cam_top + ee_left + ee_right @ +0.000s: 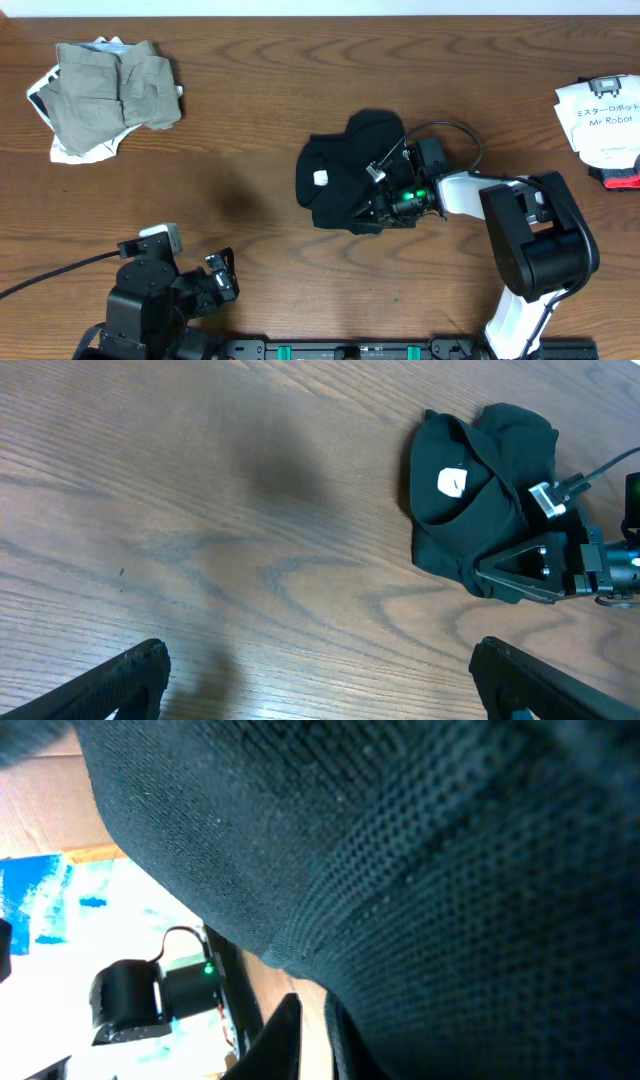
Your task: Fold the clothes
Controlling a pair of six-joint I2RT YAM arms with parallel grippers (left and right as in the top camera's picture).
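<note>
My left gripper (pixel 320 660) is hanging nearest the base, fingers spread wide above the table (pixel 250 140). Further out, the right gripper (pixel 370 207) is lying on the bunched black shirt (pixel 335 180) at mid-table. I cannot tell whether it is pinching cloth. Beyond, khaki-grey clothes (pixel 110 95) are lying far left and a white printed garment (pixel 600 115) far right.

light: even | shadow: soft blotch on table (pixel 240 200) | right wrist: black shirt (pixel 450 870) near, background overexposed
</note>
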